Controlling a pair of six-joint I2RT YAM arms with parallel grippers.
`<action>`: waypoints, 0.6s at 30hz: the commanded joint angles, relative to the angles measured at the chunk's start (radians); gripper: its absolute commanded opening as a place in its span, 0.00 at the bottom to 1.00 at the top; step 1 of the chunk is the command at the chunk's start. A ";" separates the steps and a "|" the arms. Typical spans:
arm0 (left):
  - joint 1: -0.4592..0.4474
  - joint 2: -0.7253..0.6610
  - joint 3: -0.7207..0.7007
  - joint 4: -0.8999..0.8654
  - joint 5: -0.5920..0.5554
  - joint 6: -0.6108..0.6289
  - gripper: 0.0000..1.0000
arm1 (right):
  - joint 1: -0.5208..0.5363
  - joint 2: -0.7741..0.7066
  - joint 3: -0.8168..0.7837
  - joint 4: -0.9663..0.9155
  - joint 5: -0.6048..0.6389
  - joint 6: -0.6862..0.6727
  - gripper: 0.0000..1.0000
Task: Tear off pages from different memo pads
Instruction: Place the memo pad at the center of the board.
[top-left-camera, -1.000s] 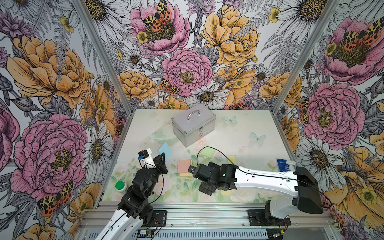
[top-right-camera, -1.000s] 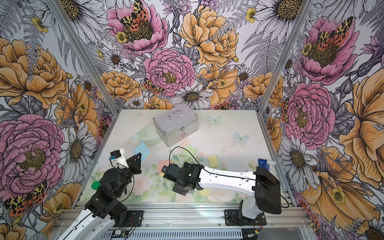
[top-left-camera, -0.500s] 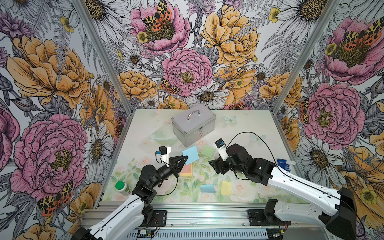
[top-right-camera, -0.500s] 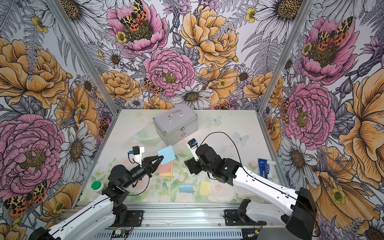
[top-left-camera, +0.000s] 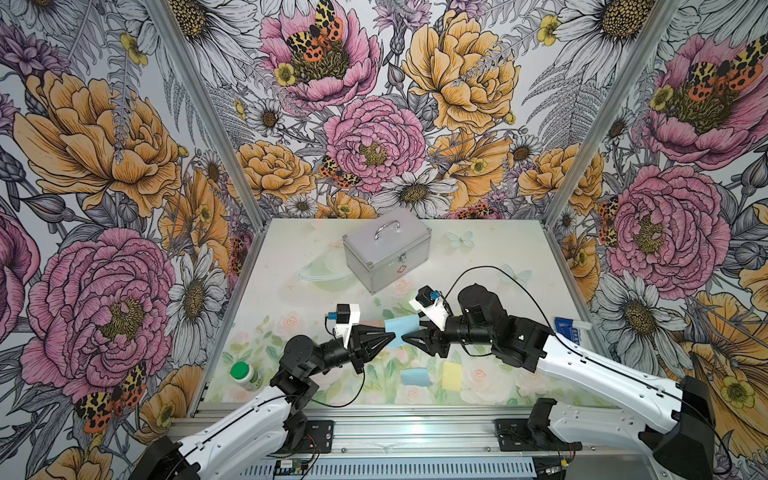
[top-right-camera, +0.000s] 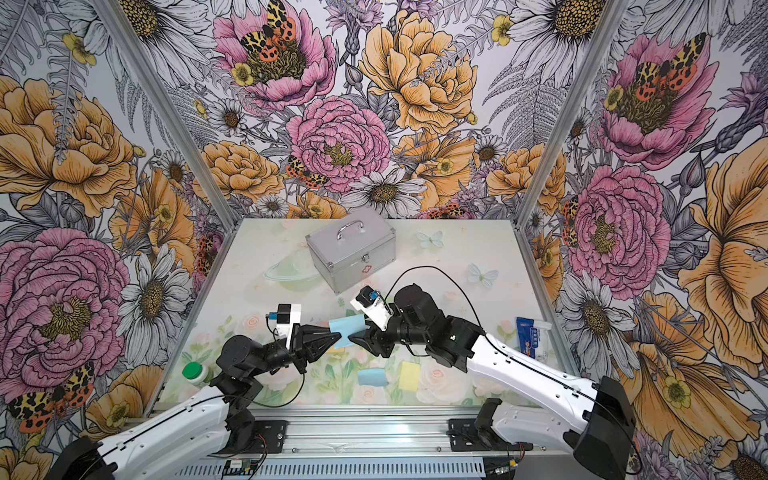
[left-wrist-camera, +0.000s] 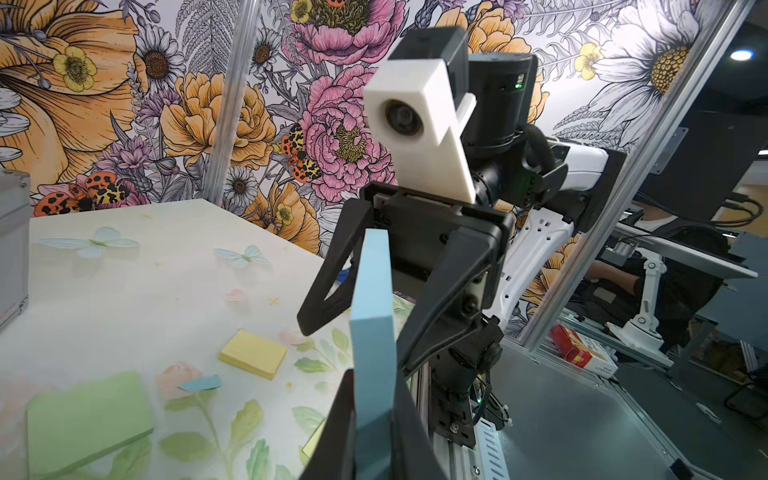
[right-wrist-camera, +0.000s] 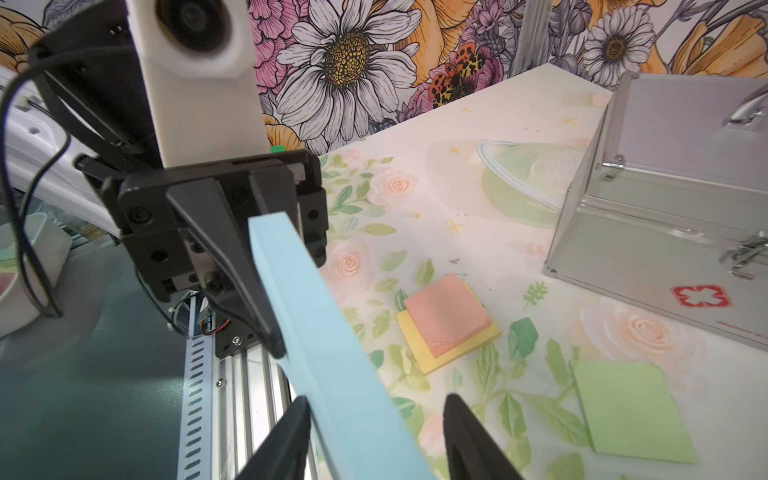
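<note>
My left gripper is shut on one edge of a blue memo pad, held on edge above the table's front middle. In the left wrist view the blue pad rises from between my left fingers. My right gripper faces it, its open jaws straddling the pad's opposite edge. In the right wrist view the pad touches one finger, with a gap to the other. On the table lie a yellow pad, a curled blue page, a green pad and a salmon-pink pad on a yellow one.
A silver metal case stands at the back middle. A green-capped bottle lies at the front left edge. A blue and white packet lies by the right wall.
The left gripper has lifted the blue pad and carried it toward the middle. The right arm moved in from the right, and its jaws are narrowing round the pad's free edge.
</note>
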 joint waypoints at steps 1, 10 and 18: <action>-0.023 0.001 0.039 0.029 0.044 0.040 0.00 | -0.003 0.017 0.046 0.054 -0.055 -0.018 0.34; -0.029 -0.258 0.043 -0.442 -0.512 0.122 0.99 | -0.195 0.128 0.261 -0.402 0.415 0.029 0.00; -0.035 -0.560 0.047 -0.728 -0.762 0.106 0.99 | -0.550 0.586 0.529 -0.810 0.406 -0.092 0.00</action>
